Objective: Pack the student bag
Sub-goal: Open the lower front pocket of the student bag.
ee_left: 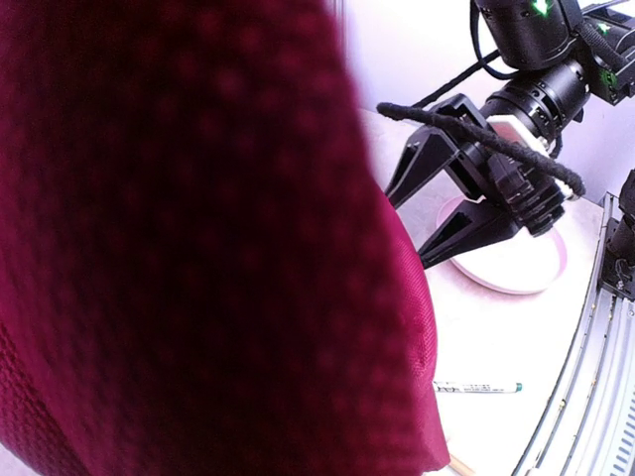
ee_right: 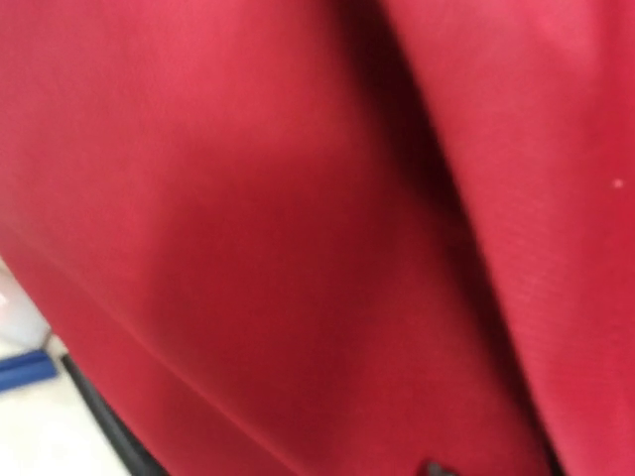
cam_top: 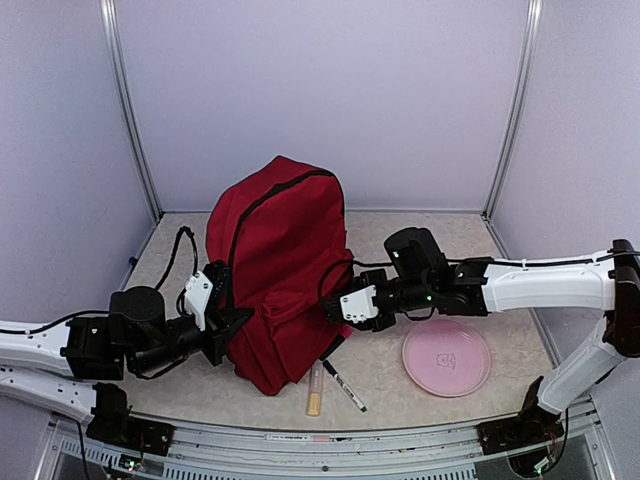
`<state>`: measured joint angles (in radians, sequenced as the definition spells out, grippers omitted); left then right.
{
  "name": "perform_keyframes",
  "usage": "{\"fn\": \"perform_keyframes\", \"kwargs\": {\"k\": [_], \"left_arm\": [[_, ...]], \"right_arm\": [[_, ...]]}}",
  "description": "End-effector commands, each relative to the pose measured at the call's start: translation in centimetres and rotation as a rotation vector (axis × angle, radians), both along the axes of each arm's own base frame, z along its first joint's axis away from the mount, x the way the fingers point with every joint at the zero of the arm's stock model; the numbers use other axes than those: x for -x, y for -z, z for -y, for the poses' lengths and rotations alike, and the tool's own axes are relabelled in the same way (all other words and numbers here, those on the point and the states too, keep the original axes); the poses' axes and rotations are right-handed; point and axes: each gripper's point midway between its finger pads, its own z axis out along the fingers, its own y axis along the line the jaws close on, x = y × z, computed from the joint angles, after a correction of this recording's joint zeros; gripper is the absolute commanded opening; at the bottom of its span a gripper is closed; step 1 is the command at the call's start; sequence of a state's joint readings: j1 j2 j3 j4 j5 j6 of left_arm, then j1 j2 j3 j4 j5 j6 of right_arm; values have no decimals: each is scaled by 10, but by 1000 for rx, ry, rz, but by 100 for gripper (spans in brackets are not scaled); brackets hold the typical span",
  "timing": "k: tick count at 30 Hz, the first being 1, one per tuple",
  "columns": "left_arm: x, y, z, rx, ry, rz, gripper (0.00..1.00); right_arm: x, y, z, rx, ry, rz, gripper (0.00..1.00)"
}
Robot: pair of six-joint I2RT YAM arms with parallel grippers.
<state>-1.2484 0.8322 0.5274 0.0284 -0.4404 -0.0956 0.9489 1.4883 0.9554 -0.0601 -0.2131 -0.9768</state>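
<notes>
Red cloth crowds both wrist cameras.

In the left wrist view the dark red soft fabric backpack (ee_left: 179,238) fills the left two thirds as a blurred weave. It hides that arm's own fingers and the left end of the white marker pen (ee_left: 476,387) at lower right. A tan tip (ee_left: 458,464) is cut by the bottom edge, and the pink round plate (ee_left: 526,273) sits partly behind the right gripper (ee_left: 409,230). The right wrist view is nearly all blurred red cloth; a blue object (ee_right: 25,369) at lower left is cut by the edge and cannot be identified. From above, the left gripper (cam_top: 232,325) is visible against the backpack's side, but any pinch cannot be told.
</notes>
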Motion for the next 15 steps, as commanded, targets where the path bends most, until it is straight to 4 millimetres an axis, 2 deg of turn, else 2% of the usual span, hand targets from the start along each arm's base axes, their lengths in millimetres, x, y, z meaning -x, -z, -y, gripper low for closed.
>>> {"fn": "perform_keyframes", "kwargs": {"k": [1, 4, 10, 12, 15], "left_arm": [[-3, -46, 3, 131, -1, 62, 0], [-3, -44, 4, 129, 0, 59, 0], [-1, -42, 6, 127, 14, 55, 0], [-2, -43, 5, 129, 12, 56, 0], [-2, -43, 3, 134, 7, 57, 0]], "right_arm": [[-16, -41, -23, -83, -22, 140, 56], [-15, -50, -35, -101, -54, 141, 59], [-23, -57, -44, -107, -59, 178, 62], [-25, -50, -47, -86, -63, 163, 62], [-22, -28, -48, -19, -81, 106, 62]]}}
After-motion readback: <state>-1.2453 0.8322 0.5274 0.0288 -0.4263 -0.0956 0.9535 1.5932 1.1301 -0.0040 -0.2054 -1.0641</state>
